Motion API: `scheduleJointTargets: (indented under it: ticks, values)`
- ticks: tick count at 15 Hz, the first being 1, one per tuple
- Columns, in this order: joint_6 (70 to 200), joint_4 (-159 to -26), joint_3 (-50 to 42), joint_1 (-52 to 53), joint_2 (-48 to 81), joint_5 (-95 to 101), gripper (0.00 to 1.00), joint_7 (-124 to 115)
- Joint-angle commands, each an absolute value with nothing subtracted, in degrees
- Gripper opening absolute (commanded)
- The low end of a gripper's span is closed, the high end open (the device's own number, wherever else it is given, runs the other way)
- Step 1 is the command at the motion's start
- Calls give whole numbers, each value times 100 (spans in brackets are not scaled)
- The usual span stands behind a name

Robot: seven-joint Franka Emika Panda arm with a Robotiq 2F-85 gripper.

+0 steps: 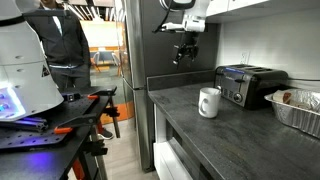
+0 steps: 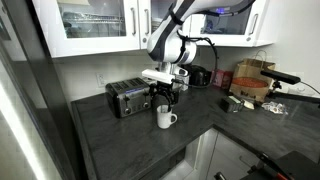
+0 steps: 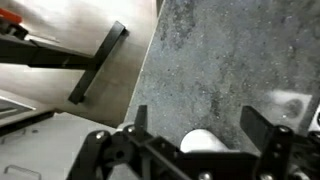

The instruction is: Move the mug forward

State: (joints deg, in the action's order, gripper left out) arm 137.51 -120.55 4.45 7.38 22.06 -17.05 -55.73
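The white mug point(image 1: 208, 102) stands upright on the dark grey counter point(image 1: 230, 135), just in front of the black-and-silver toaster point(image 1: 247, 84). It also shows in an exterior view point(image 2: 166, 119), with its handle to the right. My gripper point(image 1: 184, 52) hangs in the air above the counter, apart from the mug. In an exterior view the gripper point(image 2: 165, 97) is right above the mug. In the wrist view the fingers point(image 3: 198, 122) are spread open and empty, and the mug's white rim point(image 3: 205, 141) shows low between them.
A foil tray point(image 1: 296, 108) sits past the toaster. A box point(image 2: 252, 82) and small items lie on the far counter. The counter's edge point(image 3: 146, 75) drops to the floor, where a black stand point(image 3: 95, 65) lies. A person point(image 1: 62, 40) stands in the background.
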Motion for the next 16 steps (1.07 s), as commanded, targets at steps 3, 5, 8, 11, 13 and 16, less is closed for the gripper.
scheduleJointTargets:
  ticks: [3,5,8,11,13,16]
  values:
    - [13984,-11785,231,712,2672,-2676,100,-6226]
    - [14272,-11794,182,674,2821,-3034,100,-6361]
    - [15006,-11810,74,688,3079,-3379,100,-6640]
    - [15513,-11798,23,698,3293,-3510,100,-6952]
    - [15562,-11769,-25,738,3419,-3388,100,-7140]
    - [15510,-11707,-20,760,3573,-3313,98,-7230]
